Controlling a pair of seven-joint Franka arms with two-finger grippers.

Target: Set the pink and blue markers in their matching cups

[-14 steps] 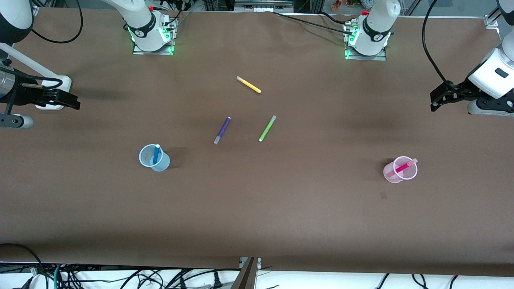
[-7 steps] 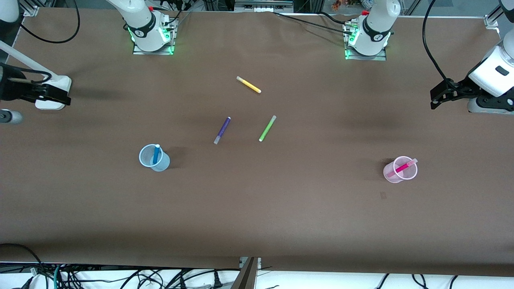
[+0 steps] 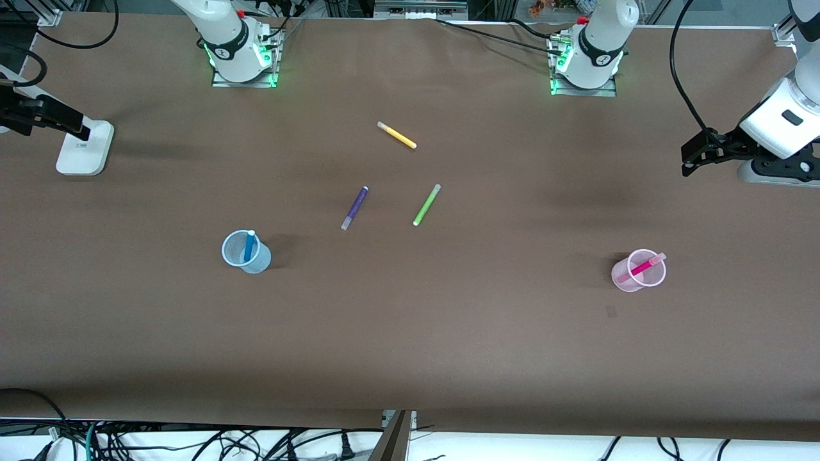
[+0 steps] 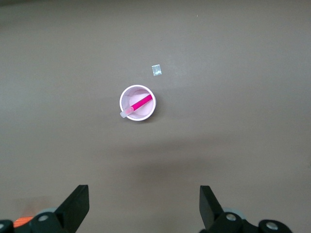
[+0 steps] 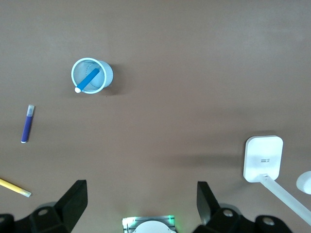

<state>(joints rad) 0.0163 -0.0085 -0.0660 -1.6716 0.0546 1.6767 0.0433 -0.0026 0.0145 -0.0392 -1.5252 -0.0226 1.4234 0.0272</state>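
Both markers seated; arms withdrawing.
I see the blue marker [image 3: 249,246] in the blue cup [image 3: 245,252] and the pink marker [image 3: 641,266] in the pink cup [image 3: 637,271]; the left gripper [image 3: 695,155] and right gripper [image 3: 64,120] have pulled back toward the table's ends, jaws wide and empty.

Blue marker [image 3: 249,246] in pale blue cup [image 3: 245,252], pink marker [image 3: 642,266] in pink cup [image 3: 638,271]

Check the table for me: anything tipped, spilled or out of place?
Nothing stands out. The blue marker stands in the upright blue cup, the pink marker leans in the upright pink cup. Purple, green and yellow markers lie loose mid-table, apart from each other.
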